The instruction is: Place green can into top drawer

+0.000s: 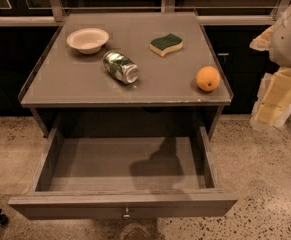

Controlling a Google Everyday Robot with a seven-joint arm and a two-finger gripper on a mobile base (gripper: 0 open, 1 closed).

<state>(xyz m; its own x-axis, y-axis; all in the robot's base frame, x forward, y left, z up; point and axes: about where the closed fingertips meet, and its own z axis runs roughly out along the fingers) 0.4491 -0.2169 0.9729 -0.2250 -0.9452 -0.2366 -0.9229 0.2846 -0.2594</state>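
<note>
The green can [120, 67] lies on its side on the grey table top [75, 86], left of centre, its silver end facing front right. The top drawer [122, 204] is pulled out below the table, open and empty inside, with a small metal knob [127, 214] at the middle of its front panel. My gripper [277, 101] hangs at the right edge of the view, off the table's right side and well away from the can. It holds nothing.
A white bowl [87, 39] stands at the back left of the table. A sponge [166, 44] with a green top lies at the back centre. An orange [208, 78] sits near the front right corner. Speckled floor surrounds the table.
</note>
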